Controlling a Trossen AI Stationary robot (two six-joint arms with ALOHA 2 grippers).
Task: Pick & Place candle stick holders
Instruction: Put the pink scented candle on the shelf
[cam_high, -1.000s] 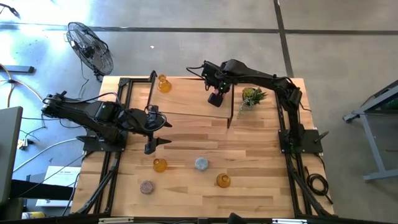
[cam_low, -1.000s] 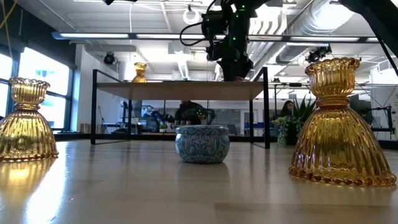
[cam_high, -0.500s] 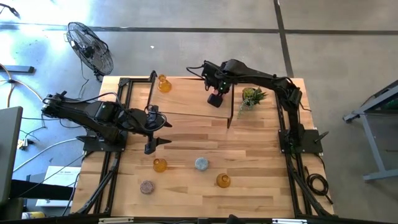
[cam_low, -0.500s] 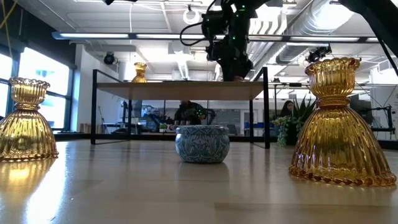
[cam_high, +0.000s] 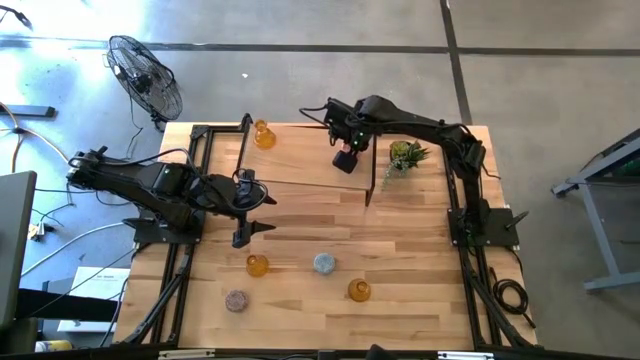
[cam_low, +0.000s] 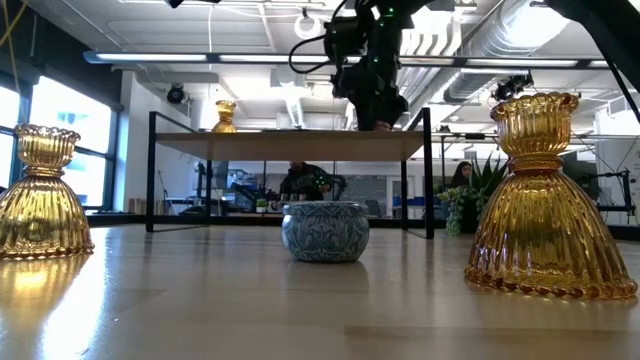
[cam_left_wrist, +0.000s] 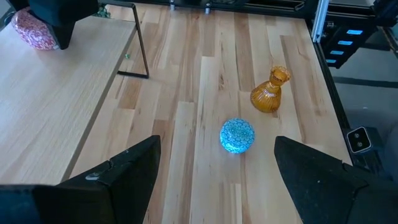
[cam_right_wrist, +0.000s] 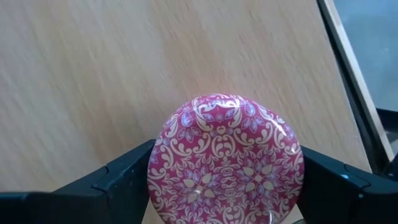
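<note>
The right pincer (cam_high: 345, 158) grips the pink holder (cam_right_wrist: 225, 158) over the raised shelf (cam_high: 300, 165) at the table's twelve o'clock, apparently to set it down; the left pincer (cam_high: 243, 213) waits wide open at nine.

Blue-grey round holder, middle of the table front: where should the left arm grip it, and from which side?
Come straight down on the blue-grey round holder and pinch across its squat sides. It sits upright and low with a wide bowl shape, so there is no neck to take. The amber holders stand apart from it, leaving room for the left end effector, now open.
</note>
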